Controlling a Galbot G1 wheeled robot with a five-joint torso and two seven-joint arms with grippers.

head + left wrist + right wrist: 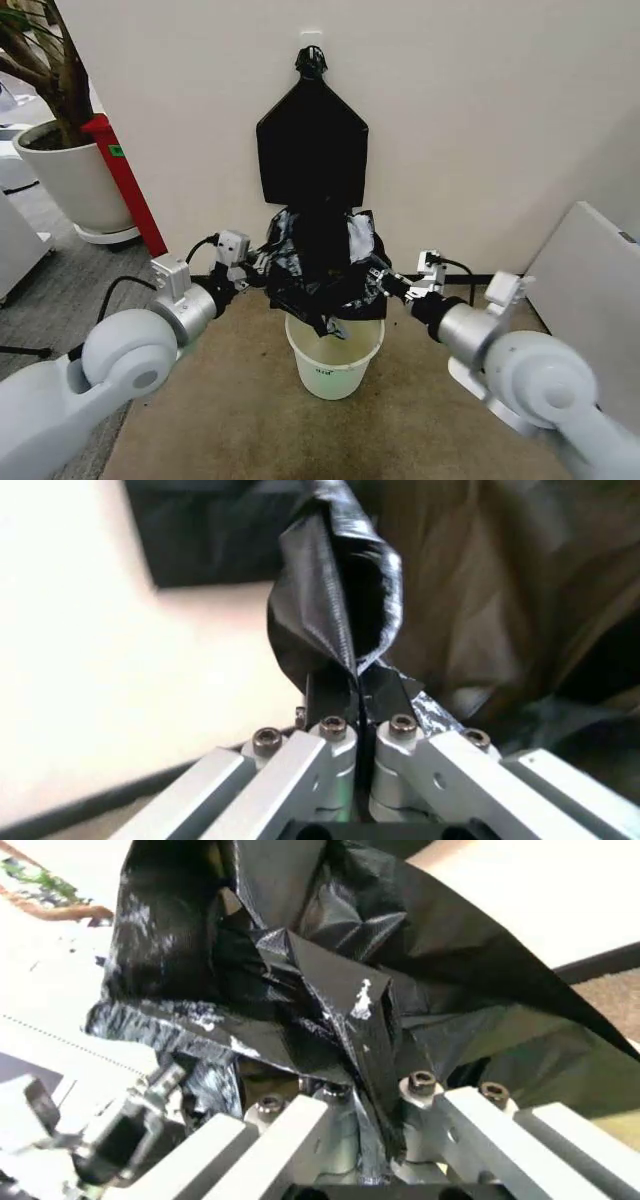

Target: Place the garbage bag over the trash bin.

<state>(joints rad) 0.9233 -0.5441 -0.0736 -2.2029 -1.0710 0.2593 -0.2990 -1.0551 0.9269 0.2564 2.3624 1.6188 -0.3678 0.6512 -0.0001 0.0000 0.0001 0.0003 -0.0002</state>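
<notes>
Left gripper [255, 272] and right gripper [385, 280] are each pinching the garbage bag [320, 260] between them, above the trash bin [334, 360].

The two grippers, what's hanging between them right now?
In the head view, the garbage bag hangs rumpled between the left gripper and the right gripper, each shut on one side of it, above the trash bin.

the garbage bag [322, 262] is thin black plastic, glossy and crinkled, catching white glints along its folds. the trash bin [334, 366] is smooth cream-white plastic with a dull sheen. the left gripper [357, 686] has matt silver metal links with dark bolts; the floor [220, 420] looks like rough, matt brown carpet.
</notes>
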